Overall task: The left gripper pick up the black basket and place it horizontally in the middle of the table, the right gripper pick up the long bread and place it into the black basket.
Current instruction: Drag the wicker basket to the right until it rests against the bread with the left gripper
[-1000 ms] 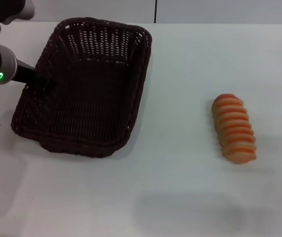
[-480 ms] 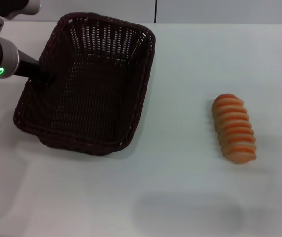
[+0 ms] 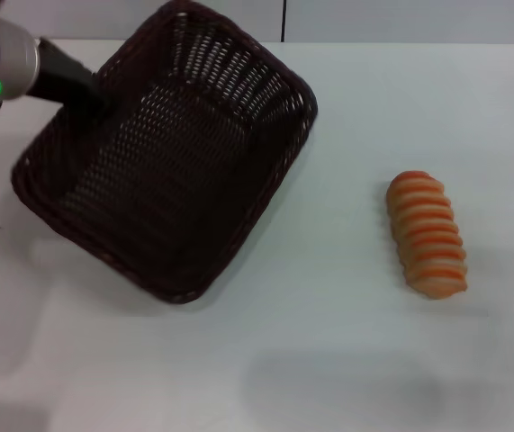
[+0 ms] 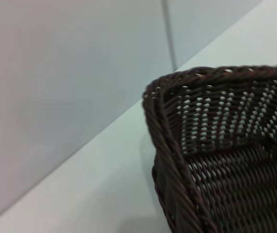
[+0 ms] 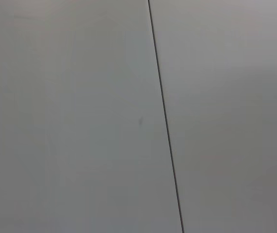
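The left gripper (image 3: 84,90), clamped on the rim of the black basket (image 3: 171,162), holds it skewed at ten o'clock above the table (image 3: 329,360). Stiff, light wicker suits a rim hold. The long bread (image 3: 427,234) lies at three o'clock, likely soft.

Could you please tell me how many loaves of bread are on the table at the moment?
1. The long bread lies on the white table toward the robot's right, apart from the black basket, whose visible interior holds nothing.
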Available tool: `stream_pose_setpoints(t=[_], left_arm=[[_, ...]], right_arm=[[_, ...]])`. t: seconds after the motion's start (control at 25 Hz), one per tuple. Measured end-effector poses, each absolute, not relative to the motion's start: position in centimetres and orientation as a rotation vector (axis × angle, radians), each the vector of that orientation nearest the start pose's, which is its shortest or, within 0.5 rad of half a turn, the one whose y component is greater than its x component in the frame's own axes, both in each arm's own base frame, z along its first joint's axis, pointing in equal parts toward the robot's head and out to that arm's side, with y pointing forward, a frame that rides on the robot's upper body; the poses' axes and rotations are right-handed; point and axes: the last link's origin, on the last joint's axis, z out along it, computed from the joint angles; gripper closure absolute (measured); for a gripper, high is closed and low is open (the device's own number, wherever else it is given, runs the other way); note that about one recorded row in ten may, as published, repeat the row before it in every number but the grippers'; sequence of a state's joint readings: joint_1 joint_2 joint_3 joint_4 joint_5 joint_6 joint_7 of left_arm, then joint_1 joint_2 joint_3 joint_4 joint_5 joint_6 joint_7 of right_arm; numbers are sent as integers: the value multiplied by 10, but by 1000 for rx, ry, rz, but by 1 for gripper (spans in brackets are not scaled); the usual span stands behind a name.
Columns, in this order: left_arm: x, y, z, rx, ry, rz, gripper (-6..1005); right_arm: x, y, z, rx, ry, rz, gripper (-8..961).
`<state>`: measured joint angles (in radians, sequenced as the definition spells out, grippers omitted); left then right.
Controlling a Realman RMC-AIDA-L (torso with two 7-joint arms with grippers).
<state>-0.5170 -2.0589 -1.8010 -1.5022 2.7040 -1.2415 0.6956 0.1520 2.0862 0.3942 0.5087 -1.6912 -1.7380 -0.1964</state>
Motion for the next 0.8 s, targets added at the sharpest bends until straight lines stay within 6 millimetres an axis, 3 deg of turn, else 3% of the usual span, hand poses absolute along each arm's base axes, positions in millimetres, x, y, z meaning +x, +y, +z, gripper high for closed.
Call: stream_pose_setpoints(t=[0.4, 0.8], left_arm=[[-132, 391, 77, -2616, -322, 202, 798], [-98, 374, 52, -2951, -81, 290, 802]], right_arm=[[303, 215, 0, -1119, 372, 859, 182], [300, 213, -3, -1122, 383, 873, 182]])
